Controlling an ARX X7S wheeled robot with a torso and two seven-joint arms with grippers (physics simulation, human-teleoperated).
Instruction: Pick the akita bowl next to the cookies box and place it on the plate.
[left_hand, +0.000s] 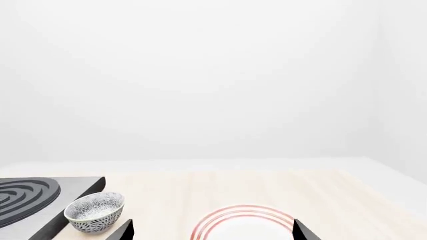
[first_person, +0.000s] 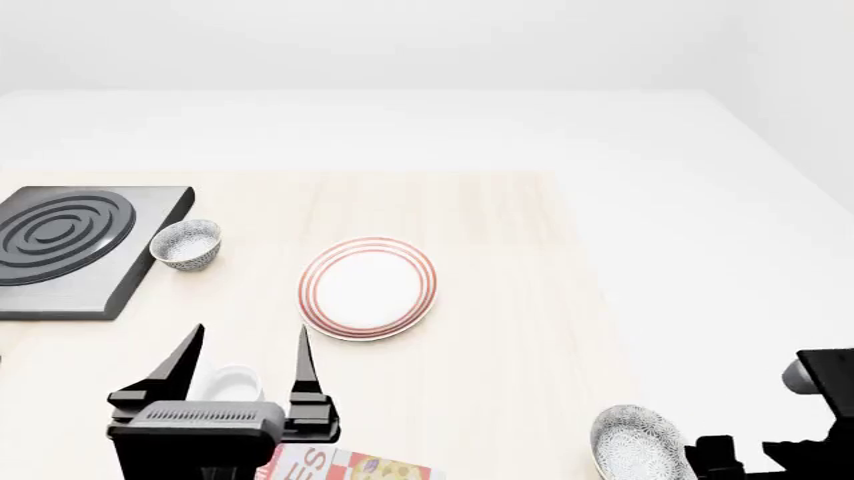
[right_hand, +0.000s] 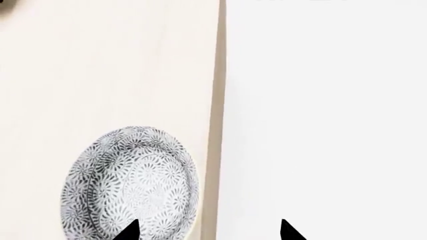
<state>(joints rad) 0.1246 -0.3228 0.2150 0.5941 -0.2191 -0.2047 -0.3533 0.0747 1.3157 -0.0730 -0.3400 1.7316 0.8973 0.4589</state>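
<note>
A speckled akita bowl (first_person: 638, 443) sits near the table's front right edge, to the right of the cookies box (first_person: 350, 466), which is cut off by the head view's bottom edge. My right gripper (right_hand: 208, 231) is open just over this bowl (right_hand: 130, 185). One fingertip (right_hand: 127, 231) is over its rim and the other is past the table edge. The red-ringed plate (first_person: 368, 287) lies mid-table. My left gripper (first_person: 250, 352) is open and empty, with the plate (left_hand: 243, 224) in front of it. A twin speckled bowl (first_person: 186, 244) stands by the stove.
A dark stove plate (first_person: 67, 240) with ring burners lies at the table's left. The twin bowl (left_hand: 95, 212) touches or nearly touches its edge. A plain white cup (first_person: 227, 383) stands between the left fingers in the head view. The table edge (right_hand: 215, 125) runs right beside the akita bowl.
</note>
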